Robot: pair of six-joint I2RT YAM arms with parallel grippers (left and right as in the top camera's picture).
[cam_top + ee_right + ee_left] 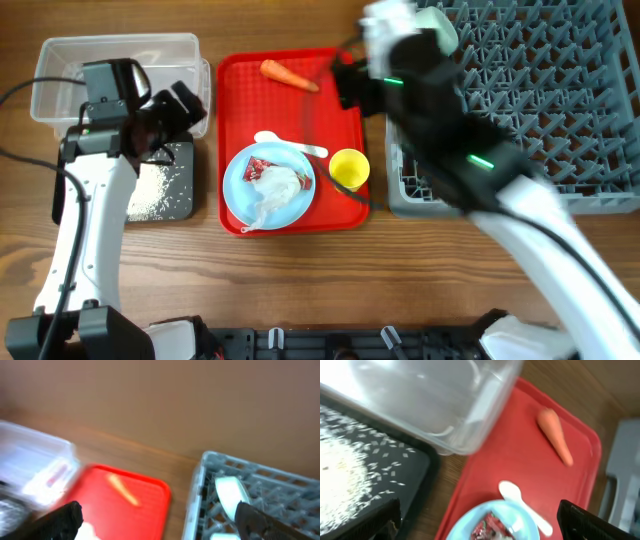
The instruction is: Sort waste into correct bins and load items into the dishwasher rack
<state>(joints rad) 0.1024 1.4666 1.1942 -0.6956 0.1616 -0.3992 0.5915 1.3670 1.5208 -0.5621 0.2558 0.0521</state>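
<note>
Wooden table (300, 285), carrot (289, 75) between left hand (185, 115) and right hand (348, 85), both wide open, empty

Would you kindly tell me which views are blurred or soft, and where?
Overhead: the right arm is motion-smeared, the red tray sharp. Left wrist: the clear tub is soft up close, the carrot fairly crisp. Right wrist: everything is blurred, the dishwasher rack included.

No text or labels can be read.
</note>
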